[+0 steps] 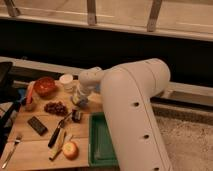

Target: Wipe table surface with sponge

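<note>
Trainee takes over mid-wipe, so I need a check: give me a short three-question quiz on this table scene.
1. True or false: in the camera view, the green rectangular tray lies right of the round yellow-red apple.
2. The gripper, low over the light-brown wooden table surface beside the white cup, is nearest which? A) flat black bar B) pale yellow sponge C) metal fork
3. Fill in: left of the cup sits a ____ bowl.
Key: 1 true; 2 B; 3 red.
</note>
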`<action>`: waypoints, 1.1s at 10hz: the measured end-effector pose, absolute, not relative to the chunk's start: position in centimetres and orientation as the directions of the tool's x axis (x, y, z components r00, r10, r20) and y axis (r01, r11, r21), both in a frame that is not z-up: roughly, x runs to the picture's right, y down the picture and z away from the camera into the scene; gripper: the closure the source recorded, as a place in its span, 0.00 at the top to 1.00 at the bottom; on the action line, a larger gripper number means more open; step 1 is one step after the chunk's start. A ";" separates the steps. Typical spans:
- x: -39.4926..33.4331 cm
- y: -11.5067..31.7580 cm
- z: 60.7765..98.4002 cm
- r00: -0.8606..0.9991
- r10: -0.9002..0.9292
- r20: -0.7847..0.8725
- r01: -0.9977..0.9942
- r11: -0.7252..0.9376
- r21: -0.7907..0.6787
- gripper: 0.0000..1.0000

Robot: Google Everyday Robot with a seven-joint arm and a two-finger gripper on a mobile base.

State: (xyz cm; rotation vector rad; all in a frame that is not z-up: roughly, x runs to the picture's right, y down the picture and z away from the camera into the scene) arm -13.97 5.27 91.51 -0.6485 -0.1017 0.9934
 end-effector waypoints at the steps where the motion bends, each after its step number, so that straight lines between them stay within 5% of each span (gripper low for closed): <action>1: -13.1 4.6 92.1 0.549 0.808 -0.215 -0.757 0.371 -0.538 0.00; 7: -13.6 1.7 97.1 0.547 0.815 -0.193 -0.739 0.362 -0.568 0.00; 11: -17.4 3.6 95.7 0.586 0.796 -0.151 -0.676 0.378 -0.633 0.00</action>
